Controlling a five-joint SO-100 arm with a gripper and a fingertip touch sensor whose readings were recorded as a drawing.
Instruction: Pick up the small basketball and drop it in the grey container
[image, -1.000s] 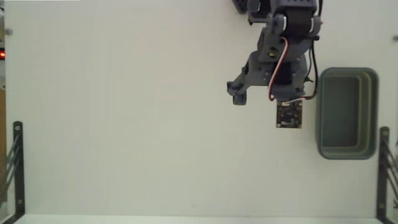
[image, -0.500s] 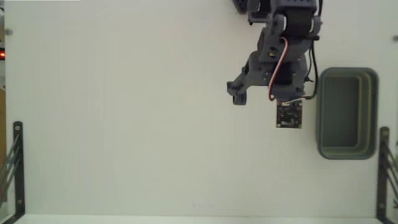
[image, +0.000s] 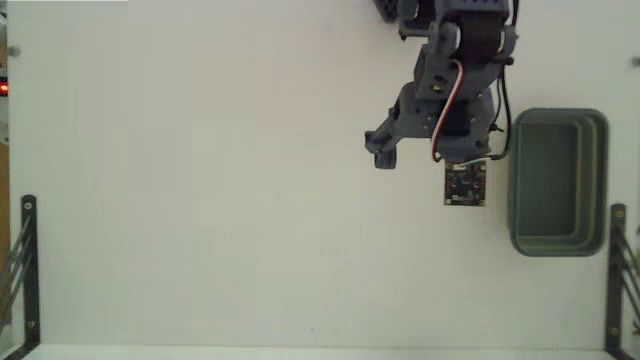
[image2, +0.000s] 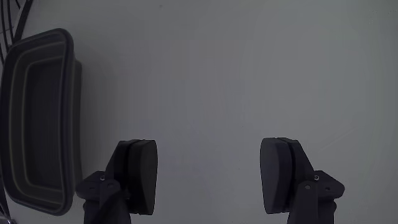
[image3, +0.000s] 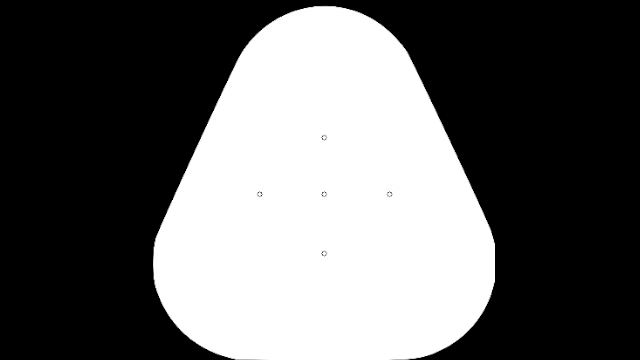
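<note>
The white desk (image: 200, 200) is filling almost the whole fixed view, with black metal brackets (image: 22, 265) standing at its lower left and lower right edges. The arm (image: 450, 90) is reaching down from the top edge, right of centre, and it is sitting exactly where it was a second ago; nothing in the fixed view has shifted across that span, so the robot appears to be pausing rather than working. The grey container (image: 557, 182) is lying at the right side of the frame, just beside the arm, and its interior is looking empty; in the wrist view it is showing at the far left edge (image2: 37, 118). The end effector (image2: 208, 177) is hanging wide open in the wrist view, its two dark fingers (image2: 140, 174) well apart with only bare desk between them, holding nothing. The small basketball is not appearing in either view: not on the desk, not in the container, not between the fingers. Judging from that, the pick has not begun, and with no motion under way the next move probably calls for locating the ball first.
</note>
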